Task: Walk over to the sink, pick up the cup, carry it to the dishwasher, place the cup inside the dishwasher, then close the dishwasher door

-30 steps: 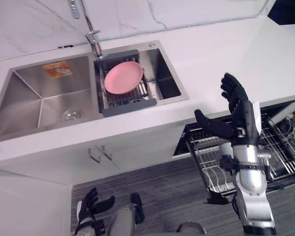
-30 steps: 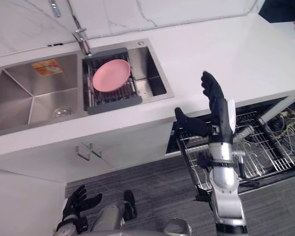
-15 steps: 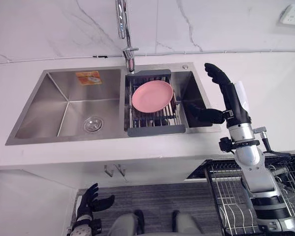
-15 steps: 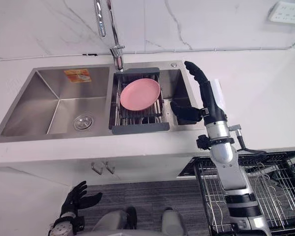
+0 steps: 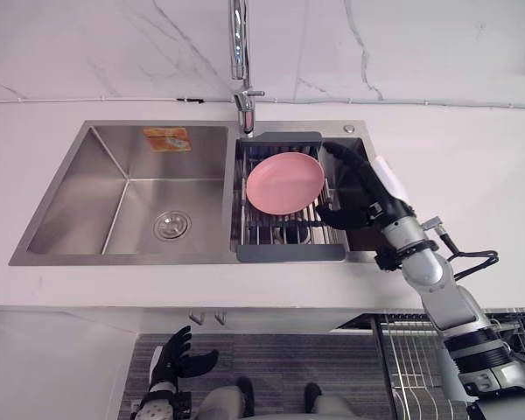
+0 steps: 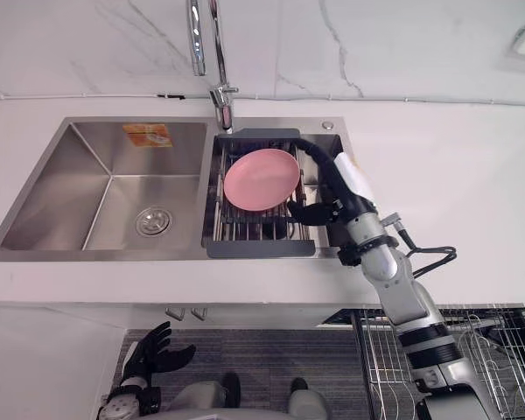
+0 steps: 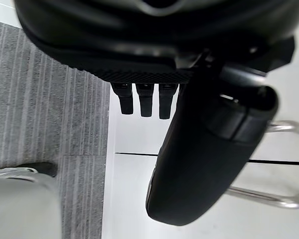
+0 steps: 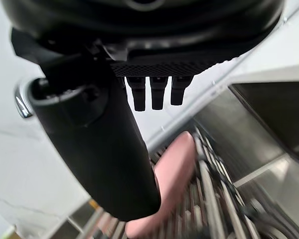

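Fingers (image 5: pixel 357 168) of your right hand (image 5: pixel 373 201) stretch straight, holding nothing, mid-frame beside the pink plate (image 5: pixel 284 182) on the sink (image 5: pixel 131 201) rack (image 5: pixel 289 252); its wrist view catches the plate's rim. Left hand (image 5: pixel 171 360), fingers spread, hangs lower left. Cup's place: cannot tell.

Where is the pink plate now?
In the eye views, the pink plate lies on the grey rack in the sink's right basin, left of the right hand.
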{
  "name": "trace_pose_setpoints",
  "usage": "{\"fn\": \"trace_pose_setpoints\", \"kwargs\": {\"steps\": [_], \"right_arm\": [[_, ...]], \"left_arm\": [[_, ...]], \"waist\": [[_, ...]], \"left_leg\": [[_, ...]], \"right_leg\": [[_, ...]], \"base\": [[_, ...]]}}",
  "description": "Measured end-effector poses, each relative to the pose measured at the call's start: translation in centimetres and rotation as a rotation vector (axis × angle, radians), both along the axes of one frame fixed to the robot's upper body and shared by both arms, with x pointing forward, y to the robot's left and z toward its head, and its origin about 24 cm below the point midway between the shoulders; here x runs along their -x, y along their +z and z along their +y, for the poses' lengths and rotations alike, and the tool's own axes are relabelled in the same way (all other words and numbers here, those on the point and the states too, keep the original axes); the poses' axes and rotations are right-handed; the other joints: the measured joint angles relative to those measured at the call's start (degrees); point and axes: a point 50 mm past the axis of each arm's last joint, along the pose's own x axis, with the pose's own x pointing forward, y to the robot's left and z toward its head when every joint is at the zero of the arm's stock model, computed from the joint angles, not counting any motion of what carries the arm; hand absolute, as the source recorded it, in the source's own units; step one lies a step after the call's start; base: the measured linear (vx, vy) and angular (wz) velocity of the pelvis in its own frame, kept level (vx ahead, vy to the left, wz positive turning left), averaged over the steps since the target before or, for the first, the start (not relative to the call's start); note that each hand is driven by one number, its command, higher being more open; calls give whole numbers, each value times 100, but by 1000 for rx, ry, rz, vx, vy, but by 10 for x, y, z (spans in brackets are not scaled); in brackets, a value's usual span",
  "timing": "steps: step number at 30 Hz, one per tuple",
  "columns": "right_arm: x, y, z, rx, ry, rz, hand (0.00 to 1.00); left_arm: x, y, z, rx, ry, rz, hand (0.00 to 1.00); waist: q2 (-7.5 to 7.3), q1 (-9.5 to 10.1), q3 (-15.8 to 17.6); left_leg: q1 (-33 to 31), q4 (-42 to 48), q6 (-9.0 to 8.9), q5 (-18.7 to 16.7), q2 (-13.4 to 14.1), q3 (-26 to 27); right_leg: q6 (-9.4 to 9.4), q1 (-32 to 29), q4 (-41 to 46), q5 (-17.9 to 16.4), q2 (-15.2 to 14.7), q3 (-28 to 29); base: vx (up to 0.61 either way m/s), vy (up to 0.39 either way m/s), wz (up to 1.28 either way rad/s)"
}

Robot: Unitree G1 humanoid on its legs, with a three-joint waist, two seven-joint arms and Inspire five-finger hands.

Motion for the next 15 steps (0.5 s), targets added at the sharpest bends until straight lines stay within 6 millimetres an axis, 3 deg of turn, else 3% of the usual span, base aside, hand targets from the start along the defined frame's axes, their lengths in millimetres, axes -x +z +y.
{"fn": "trace_pose_setpoints", "kwargs": {"steps": [4,10,15], "right_arm": [[-5,-16,-4,66,-22,69,90],[-23,-4,0,219,-33,16,90],[-38,5,7,380,-62,-45,90]], "left_arm": [[3,-2,0,1,0,14,90],[3,-2,-1,3,-1,14,90],[3,-2,0,-8,12,15,90]], "waist": [[17,23,-10],[45,31,-36],[49,108,-33]], "left_leg": [[-8,-242,-10,220,-43,-97],[-133,-502,-1,372,-68,-240],[-282,-574,-56,457,-54,-268]], "right_leg": [[17,-37,-84,94,-20,-76],[8,-218,-152,176,-10,-147],[-131,-361,-170,230,18,-152]], "base": [[-79,-11,11],[-126,-13,8],[-156,7,4]]}}
